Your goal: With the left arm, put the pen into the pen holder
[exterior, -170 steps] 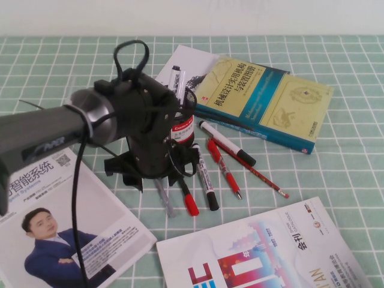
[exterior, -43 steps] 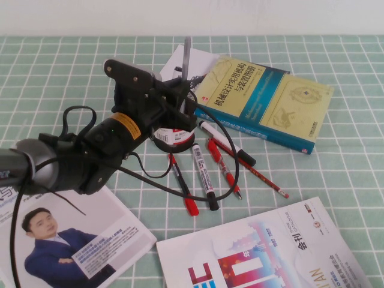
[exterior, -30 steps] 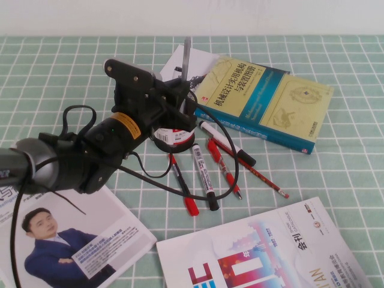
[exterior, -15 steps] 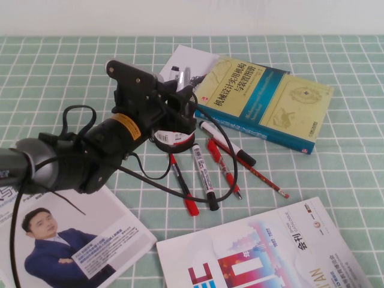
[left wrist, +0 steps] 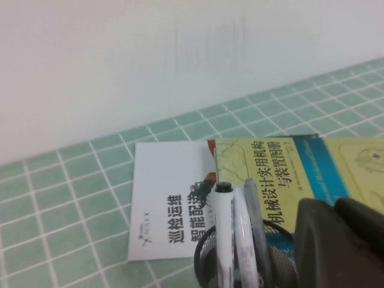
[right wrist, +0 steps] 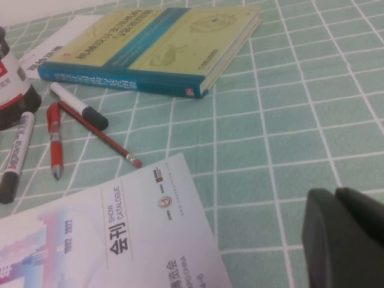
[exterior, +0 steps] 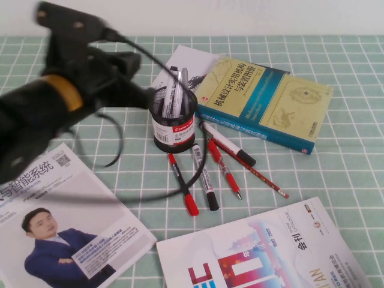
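Note:
The grey pen point(exterior: 184, 87) stands upright inside the black mesh pen holder point(exterior: 174, 127), next to two white markers point(exterior: 172, 91). In the left wrist view the pen point(left wrist: 254, 227) rises from the holder's rim point(left wrist: 206, 252), free of any grip. My left gripper point(exterior: 143, 95) hangs just left of the holder and above the table, blurred by motion. Its fingers point(left wrist: 336, 240) are shut with nothing between them. My right gripper point(right wrist: 343, 233) is shut and empty, low over the green checked cloth, and is outside the high view.
A yellow and blue book point(exterior: 264, 102) lies behind and to the right of the holder. Loose pens point(exterior: 204, 175) and a red pencil point(exterior: 257, 173) lie in front of it. Magazines sit at the front left point(exterior: 66, 228) and front centre point(exterior: 258, 252).
The grey pen dropped from the left gripper into the holder. The jaws opened, then shut empty. The left arm has lifted and pulled back to the left.

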You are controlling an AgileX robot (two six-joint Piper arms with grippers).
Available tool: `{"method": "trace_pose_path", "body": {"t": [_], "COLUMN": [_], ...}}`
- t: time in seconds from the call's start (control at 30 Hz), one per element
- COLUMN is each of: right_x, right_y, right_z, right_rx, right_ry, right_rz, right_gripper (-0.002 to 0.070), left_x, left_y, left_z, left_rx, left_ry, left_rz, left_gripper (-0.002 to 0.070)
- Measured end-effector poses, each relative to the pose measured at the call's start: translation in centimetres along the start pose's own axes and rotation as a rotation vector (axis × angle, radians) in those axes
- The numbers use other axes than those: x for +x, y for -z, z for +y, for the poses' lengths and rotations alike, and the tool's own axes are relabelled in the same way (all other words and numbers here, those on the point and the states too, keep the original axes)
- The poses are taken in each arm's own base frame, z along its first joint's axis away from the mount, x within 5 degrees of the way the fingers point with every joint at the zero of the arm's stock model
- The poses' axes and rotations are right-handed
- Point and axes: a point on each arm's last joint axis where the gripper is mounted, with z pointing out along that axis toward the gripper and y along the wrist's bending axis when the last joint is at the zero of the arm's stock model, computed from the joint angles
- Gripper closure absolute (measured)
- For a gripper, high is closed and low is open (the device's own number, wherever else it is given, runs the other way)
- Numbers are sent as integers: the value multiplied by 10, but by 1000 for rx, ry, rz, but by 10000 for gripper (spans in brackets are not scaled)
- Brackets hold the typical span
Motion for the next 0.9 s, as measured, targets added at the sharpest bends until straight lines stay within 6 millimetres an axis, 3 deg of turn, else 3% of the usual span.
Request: {"method": "trace_pose_path", "body": {"t": [0.13, 0.33, 0.67, 0.9], "right_x": [0, 0, 0, 0], "right_y": [0, 0, 0, 0], "right_z": [0, 0, 0, 0], "right_rx": [0, 0, 0, 0], "right_ry": [0, 0, 0, 0], "right_rz": [0, 0, 0, 0], "right_gripper": [696, 696, 696, 696], "left_x": [-3, 29, 53, 58], "left_y": [48, 101, 129, 147], "left_z": [-1, -3, 2, 3], "left_rx": [-10, -33, -105, -127], "left_ry": [16, 95, 88, 51], "left_rz": [-39, 14, 179, 170], "left_gripper": [673, 675, 675, 675]}}
